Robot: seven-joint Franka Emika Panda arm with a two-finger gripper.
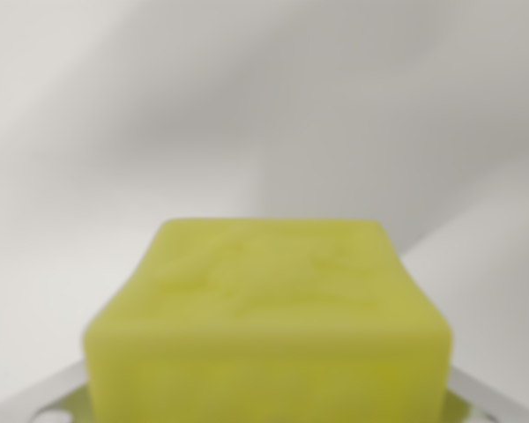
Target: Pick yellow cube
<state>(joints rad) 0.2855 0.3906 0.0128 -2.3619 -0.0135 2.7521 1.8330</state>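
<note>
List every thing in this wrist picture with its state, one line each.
yellow cube: very close to the camera, blurred, low in the frame, filling the lower middle; its top face shows.
pincer: only pale metal parts at the bottom corners show beside the cube; open or shut cannot be told.
pale surface: plain, out of focus, soft shadows across it.

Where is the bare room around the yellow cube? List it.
Bare pale surface lies open beyond the yellow cube, toward the top of the wrist view, and on both sides of it. It is crowded only at the bottom edge, where the cube sits against grey metal parts, probably of the hand. The picture is blurred.
</note>
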